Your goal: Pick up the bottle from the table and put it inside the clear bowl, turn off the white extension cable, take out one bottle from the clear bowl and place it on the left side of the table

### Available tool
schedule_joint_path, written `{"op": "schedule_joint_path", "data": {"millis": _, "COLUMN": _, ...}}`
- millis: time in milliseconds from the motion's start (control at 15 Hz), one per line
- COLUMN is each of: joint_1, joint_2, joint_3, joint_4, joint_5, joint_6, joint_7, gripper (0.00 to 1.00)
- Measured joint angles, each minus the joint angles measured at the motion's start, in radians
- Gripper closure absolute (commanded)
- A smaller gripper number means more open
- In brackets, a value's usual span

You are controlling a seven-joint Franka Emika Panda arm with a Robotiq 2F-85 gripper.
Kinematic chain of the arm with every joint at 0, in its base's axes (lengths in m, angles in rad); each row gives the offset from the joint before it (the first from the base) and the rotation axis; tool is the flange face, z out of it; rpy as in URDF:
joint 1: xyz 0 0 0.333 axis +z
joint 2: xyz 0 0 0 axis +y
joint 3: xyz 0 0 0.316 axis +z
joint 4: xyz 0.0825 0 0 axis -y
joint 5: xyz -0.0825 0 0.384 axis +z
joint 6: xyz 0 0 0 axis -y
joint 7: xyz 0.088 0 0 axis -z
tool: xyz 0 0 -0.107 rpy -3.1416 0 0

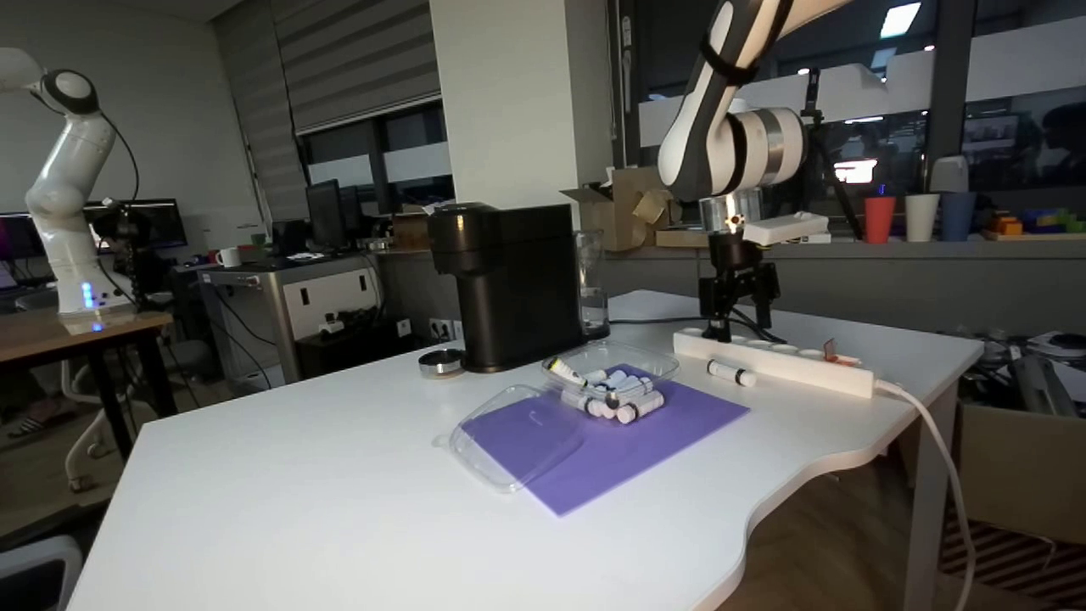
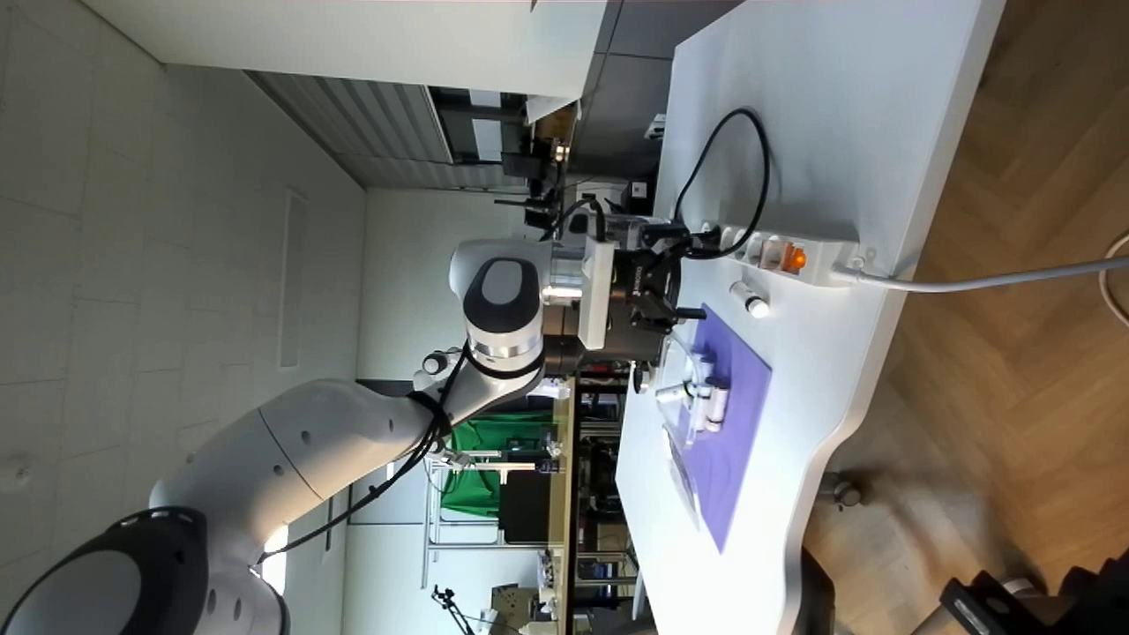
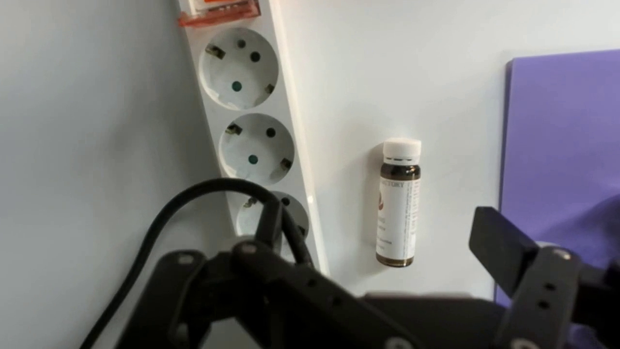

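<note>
A small bottle [image 3: 398, 213] with a white cap and label lies on its side on the white table [image 1: 339, 509], also in both exterior views [image 1: 731, 372] [image 2: 750, 299]. My gripper [image 3: 385, 237] is open and empty above the bottle's base end; it shows in both exterior views [image 1: 740, 318] [image 2: 697, 275]. The white extension cable [image 3: 249, 111] lies beside the bottle [image 1: 789, 363] [image 2: 820, 260], under one finger in the wrist view. Its orange switch [image 2: 794, 258] looks lit. The clear bowl [image 1: 645, 350] holds several small bottles [image 1: 632, 389] and is out of the wrist view.
A purple sheet [image 1: 645, 458] lies under the bowl, with a clear lid [image 1: 517, 441] partly on it. A black machine [image 1: 517, 288] and a small round tin [image 1: 441, 363] stand behind. A black cord [image 3: 160, 218] loops by the strip, its end hidden behind the finger.
</note>
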Motion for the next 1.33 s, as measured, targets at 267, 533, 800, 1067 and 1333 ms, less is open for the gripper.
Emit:
{"op": "schedule_joint_path", "data": {"millis": 267, "joint_1": 0.002, "joint_2": 0.042, "joint_3": 0.011, "joint_4": 0.064, "joint_5": 0.008, "joint_6": -0.072, "joint_7": 0.009, "gripper": 0.00}}
{"op": "schedule_joint_path", "data": {"millis": 533, "joint_1": 0.013, "joint_2": 0.046, "joint_3": 0.009, "joint_4": 0.087, "joint_5": 0.004, "joint_6": -0.091, "joint_7": 0.034, "gripper": 0.00}}
{"op": "schedule_joint_path", "data": {"millis": 800, "joint_1": 0.054, "joint_2": 0.040, "joint_3": -0.020, "joint_4": 0.096, "joint_5": -0.048, "joint_6": -0.082, "joint_7": 0.084, "gripper": 0.00}}
{"op": "schedule_joint_path", "data": {"millis": 1067, "joint_1": 0.118, "joint_2": 0.028, "joint_3": -0.067, "joint_4": 0.096, "joint_5": -0.142, "joint_6": -0.101, "joint_7": 0.160, "gripper": 0.00}}
{"op": "schedule_joint_path", "data": {"millis": 1333, "joint_1": 0.201, "joint_2": 0.005, "joint_3": -0.123, "joint_4": 0.096, "joint_5": -0.257, "joint_6": -0.224, "joint_7": 0.244, "gripper": 0.00}}
